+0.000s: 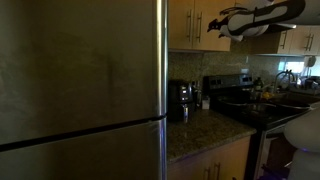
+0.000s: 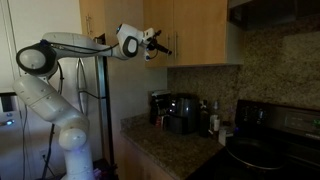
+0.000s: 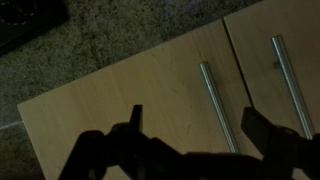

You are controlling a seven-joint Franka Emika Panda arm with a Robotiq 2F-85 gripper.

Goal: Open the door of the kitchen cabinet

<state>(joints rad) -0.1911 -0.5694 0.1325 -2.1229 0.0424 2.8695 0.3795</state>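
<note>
The kitchen cabinet (image 2: 198, 35) hangs above the counter, with both doors shut. In the wrist view, which looks upside down, the door (image 3: 120, 110) is the wide panel. Its metal bar handle (image 3: 215, 100) runs beside the seam to the twin panel (image 3: 300, 40). In an exterior view the door (image 1: 212, 42) is the panel nearer the stove. My gripper (image 3: 200, 125) is open and empty. Its dark fingers are still some way short of the handle and the door. The gripper also shows in front of the cabinet in both exterior views (image 1: 214, 26) (image 2: 162, 47).
A big steel fridge (image 1: 80, 90) fills the side next to the cabinet. Below on the granite counter (image 1: 200, 132) stand a black coffee maker (image 2: 180, 112) and small items. A black stove (image 1: 235, 92) and a range hood (image 2: 275, 10) lie beyond.
</note>
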